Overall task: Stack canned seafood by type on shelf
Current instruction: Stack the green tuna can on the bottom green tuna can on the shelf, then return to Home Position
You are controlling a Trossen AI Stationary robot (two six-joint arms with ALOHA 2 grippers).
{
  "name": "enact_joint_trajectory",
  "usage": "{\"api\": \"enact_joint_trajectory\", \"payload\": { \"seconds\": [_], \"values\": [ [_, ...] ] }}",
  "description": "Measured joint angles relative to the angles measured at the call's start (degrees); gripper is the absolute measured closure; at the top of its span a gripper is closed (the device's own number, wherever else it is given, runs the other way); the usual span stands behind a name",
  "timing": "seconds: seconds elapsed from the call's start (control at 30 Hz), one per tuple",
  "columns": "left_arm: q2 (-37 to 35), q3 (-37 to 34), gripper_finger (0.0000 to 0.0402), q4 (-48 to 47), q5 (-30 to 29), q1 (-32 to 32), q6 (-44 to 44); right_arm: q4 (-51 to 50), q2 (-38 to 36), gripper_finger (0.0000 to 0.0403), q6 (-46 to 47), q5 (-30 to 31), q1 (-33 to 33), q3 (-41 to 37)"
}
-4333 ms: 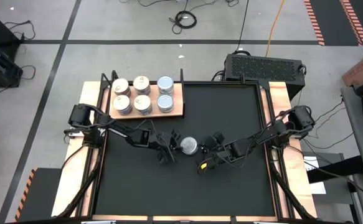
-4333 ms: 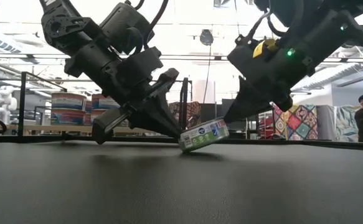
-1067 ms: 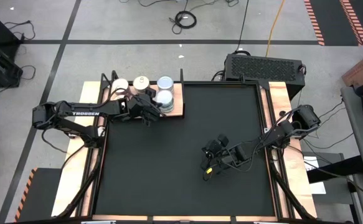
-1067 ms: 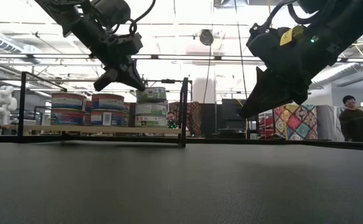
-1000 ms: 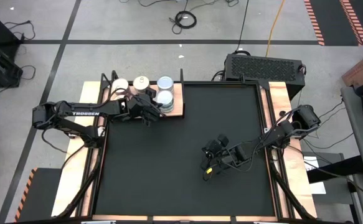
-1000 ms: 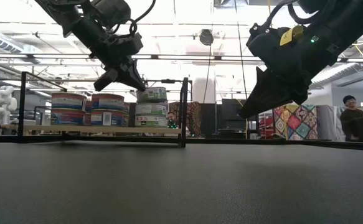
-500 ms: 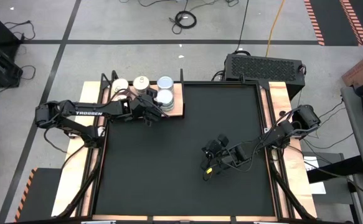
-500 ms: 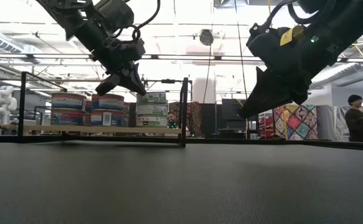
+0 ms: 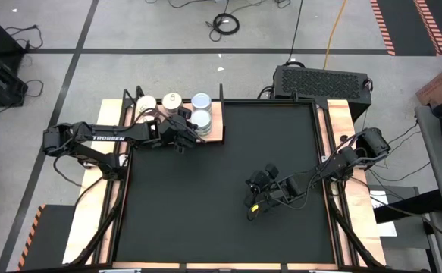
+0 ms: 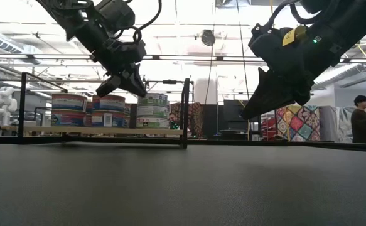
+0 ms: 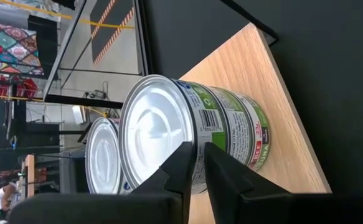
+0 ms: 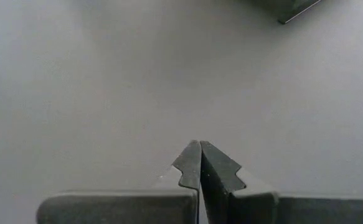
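The right gripper (image 9: pixel 249 210) stays pinched shut over the black mat (image 9: pixel 221 227); the left gripper (image 11: pixel 197 148), fingers now a thin crack apart, has let go of the tin (image 11: pixel 169 134) on the stack on the shelf (image 11: pixel 274 124); a person (image 10: pixel 362 122) stands far behind

Robotics lab: taped floor (image 9: pixel 54 83), cables (image 9: pixel 224 23).

tins (image 11: pixel 169 134): shiny smooth metal tops, glossy printed paper labels
shelf (image 11: pixel 274 118): pale wood, matt, visible grain
table (image 10: pixel 183 185): black, matt, finely textured
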Motion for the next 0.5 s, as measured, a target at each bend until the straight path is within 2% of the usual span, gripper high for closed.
{"api": "enact_joint_trajectory", "payload": {
  "seconds": [0.17, 0.3, 0.5],
  "values": [
    [0.03, -0.07, 0.0347, -0.05, -0.86, -0.64, -0.07, 0.0, 0.0, 0.0403, -0.02, -0.02, 0.01, 0.0],
    [-0.36, -0.13, 0.034, 0.11, -4.61, -2.4, 0.02, 0.0, 0.0, 0.0403, -0.02, -0.02, 0.02, 0.0],
    [-3.73, -0.13, 0.0333, 2.17, -7.01, -4.92, -0.46, 0.04, 0.0, 0.0403, -0.02, -0.04, 0.02, 0.07]
  ]
}}
